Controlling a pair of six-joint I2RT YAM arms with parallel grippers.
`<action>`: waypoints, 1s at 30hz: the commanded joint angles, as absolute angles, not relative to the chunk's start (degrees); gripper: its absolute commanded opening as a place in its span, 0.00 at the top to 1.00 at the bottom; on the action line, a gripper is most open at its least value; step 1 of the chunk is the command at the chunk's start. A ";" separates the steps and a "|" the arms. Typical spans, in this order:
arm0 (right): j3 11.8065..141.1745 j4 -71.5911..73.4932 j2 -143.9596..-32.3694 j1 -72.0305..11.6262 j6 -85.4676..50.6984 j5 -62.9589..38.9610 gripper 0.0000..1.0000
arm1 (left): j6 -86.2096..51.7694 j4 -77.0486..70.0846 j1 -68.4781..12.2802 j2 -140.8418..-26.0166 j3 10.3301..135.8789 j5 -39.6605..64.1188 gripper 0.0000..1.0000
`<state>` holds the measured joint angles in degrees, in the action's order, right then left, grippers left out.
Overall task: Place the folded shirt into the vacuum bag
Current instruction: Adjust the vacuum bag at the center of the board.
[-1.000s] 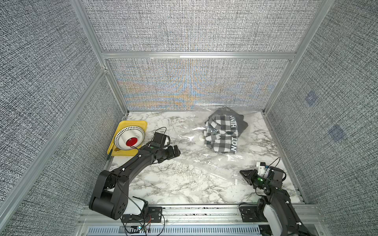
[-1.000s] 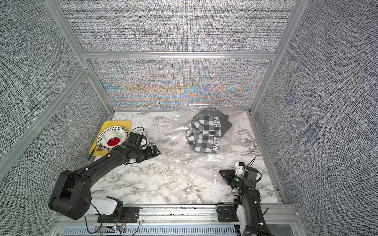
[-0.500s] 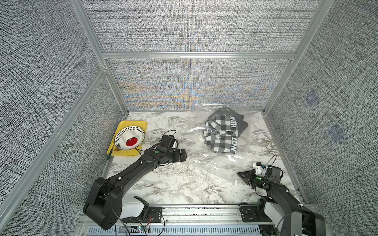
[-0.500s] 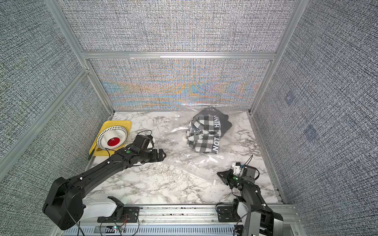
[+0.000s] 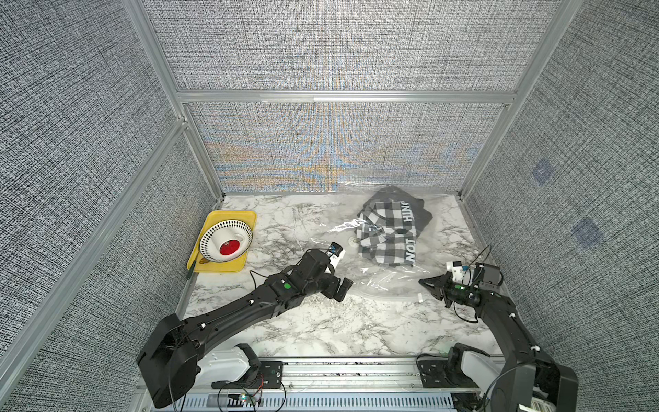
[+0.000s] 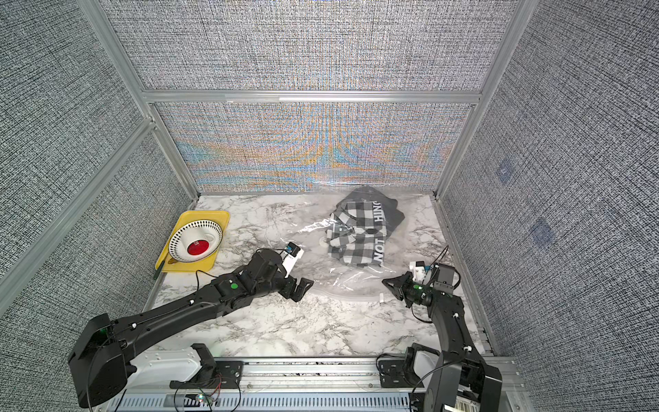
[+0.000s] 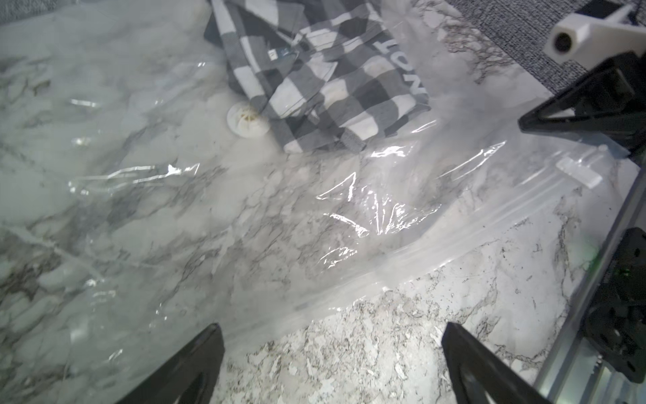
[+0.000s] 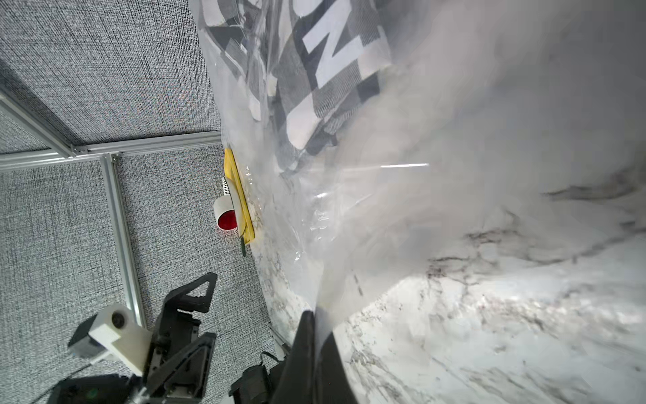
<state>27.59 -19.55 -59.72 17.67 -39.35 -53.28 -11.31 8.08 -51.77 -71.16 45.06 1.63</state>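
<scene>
The folded shirt point(image 5: 390, 230), black-and-white checked with white letters, lies at the back right, with the film of the see-through vacuum bag point(image 5: 383, 283) over it. The shirt point(image 6: 360, 232) looks the same in both top views. The bag's round white valve point(image 7: 247, 122) sits beside the shirt, and its small white clip point(image 7: 578, 173) is on the zip edge. My right gripper point(image 5: 424, 281) is shut on the bag's near right edge, and the film is pinched between its fingers point(image 8: 307, 335). My left gripper point(image 5: 340, 287) stands open over the zip edge at the bag's near left, holding nothing.
A yellow tray point(image 5: 246, 218) at the back left holds a white bowl point(image 5: 214, 246) with a white cup, red inside, in it. Fabric walls close in three sides. The metal rail point(image 5: 356, 367) runs along the table's front edge.
My left arm has swung right and nearer, from beside the tray to the bag's zip edge. My right gripper has shut on the bag's edge and moved slightly back.
</scene>
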 commanded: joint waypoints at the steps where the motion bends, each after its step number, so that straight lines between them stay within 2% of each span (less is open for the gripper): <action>1: 31.94 -26.66 -60.91 17.25 -43.30 -51.66 1.00 | -3.33 -0.11 -53.92 -72.19 46.27 2.26 0.00; 5: 36.82 -29.38 -62.46 15.68 -49.31 -51.15 1.00 | 1.52 1.75 -59.25 -77.12 52.33 2.24 0.00; 12: 40.49 -28.03 -62.91 12.36 -61.35 -52.10 1.00 | 8.91 5.77 -69.41 -90.12 64.16 -4.88 0.00; 22: 41.97 -27.26 -58.01 10.53 -70.54 -53.70 1.00 | 15.80 -5.64 -76.23 -99.95 67.56 -17.51 0.00; 25: 43.61 -27.39 -55.31 10.02 -73.26 -53.31 1.00 | 17.84 -9.20 -77.40 -102.52 68.90 -23.98 0.03; 30: 47.56 -28.76 -54.12 9.60 -73.96 -52.93 1.00 | 19.31 -12.49 -77.42 -104.19 70.70 -29.48 0.22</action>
<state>45.69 -28.29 -54.28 9.76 -72.42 -51.64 17.28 -7.51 -77.43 -103.74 69.97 -23.77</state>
